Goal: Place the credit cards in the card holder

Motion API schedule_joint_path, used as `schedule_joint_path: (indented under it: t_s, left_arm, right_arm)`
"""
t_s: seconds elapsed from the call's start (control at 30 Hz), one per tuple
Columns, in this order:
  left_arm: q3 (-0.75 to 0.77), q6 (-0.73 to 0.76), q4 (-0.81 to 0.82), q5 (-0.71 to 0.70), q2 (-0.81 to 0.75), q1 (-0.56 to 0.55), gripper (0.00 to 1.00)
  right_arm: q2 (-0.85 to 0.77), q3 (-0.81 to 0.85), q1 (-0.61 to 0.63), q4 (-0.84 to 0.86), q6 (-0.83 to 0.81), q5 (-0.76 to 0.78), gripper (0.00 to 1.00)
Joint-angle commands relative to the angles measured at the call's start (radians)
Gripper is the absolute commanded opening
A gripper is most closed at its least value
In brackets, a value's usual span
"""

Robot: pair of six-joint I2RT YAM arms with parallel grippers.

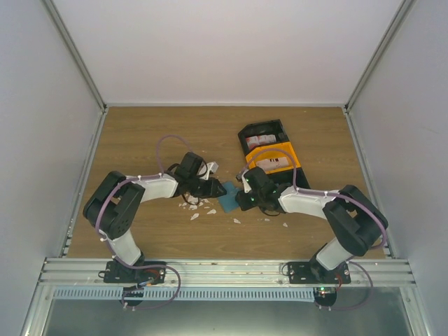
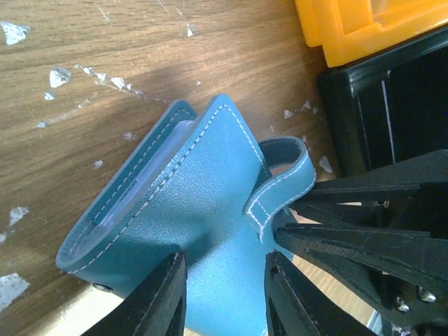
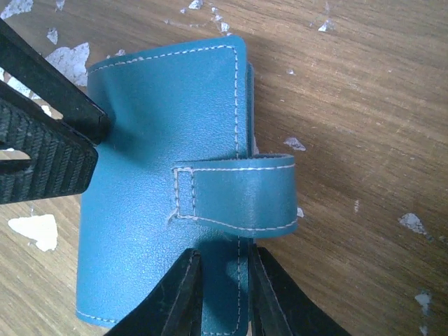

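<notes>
**At mid-counter, between both pincers: the blue card holder (image 1: pixel 228 198)**

Near the middle of the wooden counter (image 1: pixel 140 140), closed, with white stitching along the edges and a strap loop (image 3: pixel 238 196) sticking out to one side. Gripped from the left by the left pincer (image 1: pixel 213 187), set narrow, one finger (image 2: pixel 157 301) on each face of the leather. Gripped from the other side by the right pincer (image 1: pixel 241 199), also narrow, its fingers (image 3: pixel 175 301) pressed on either face of the stitched edge just below the strap. Seen from each wrist, the other arm's black fingers right at the holder.

Behind the right arm, apart from the holder: black bin (image 1: pixel 243 133) and orange bin (image 1: pixel 292 155), touching. Inside both, credit cards (image 1: pixel 260 142), white with red patches.

On the wood around the holder, mostly under the left arm: small chipped white patches (image 1: pixel 196 206).
</notes>
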Motion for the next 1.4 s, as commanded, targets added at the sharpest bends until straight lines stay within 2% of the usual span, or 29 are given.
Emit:
schedule_joint_path:
  t_s: [0.0,0.07,0.27,0.4,0.5,0.63,0.8,1.0,1.23,1.37]
  left_arm:
    - [0.036,0.037,-0.059,-0.097,0.027,-0.021,0.35]
    - [0.040,0.044,-0.083,-0.134,0.035,-0.030,0.35]
    - [0.052,0.051,-0.145,-0.223,0.069,-0.054,0.34]
    - [0.042,0.053,-0.145,-0.233,0.075,-0.059,0.34]
    - [0.037,0.053,-0.128,-0.206,0.071,-0.059,0.34]
    - [0.029,0.038,-0.093,-0.147,0.044,-0.060,0.36]
    - [0.013,-0.028,-0.101,-0.228,-0.057,-0.059,0.47]
    - [-0.034,-0.125,-0.139,-0.304,-0.142,-0.058,0.59]
    - [-0.100,-0.241,-0.103,-0.279,-0.130,-0.056,0.61]
    - [-0.106,-0.258,-0.046,-0.214,-0.079,-0.056,0.61]
  right_arm:
    - [0.057,-0.014,-0.008,-0.037,0.085,-0.065,0.20]
    - [0.066,-0.019,-0.011,-0.037,0.118,-0.059,0.23]
    - [0.058,0.001,-0.022,-0.056,0.194,-0.010,0.38]
    - [0.073,0.001,-0.036,-0.039,0.204,-0.032,0.40]
    - [0.093,-0.012,-0.044,0.007,0.212,-0.087,0.37]
    - [0.122,-0.023,-0.050,0.035,0.227,-0.110,0.26]
    - [0.153,-0.039,-0.064,0.044,0.227,-0.110,0.19]
    - [0.179,-0.038,-0.069,0.048,0.222,-0.105,0.18]
    - [0.198,-0.041,-0.075,0.057,0.226,-0.106,0.18]
    - [0.205,-0.044,-0.080,0.074,0.218,-0.128,0.18]
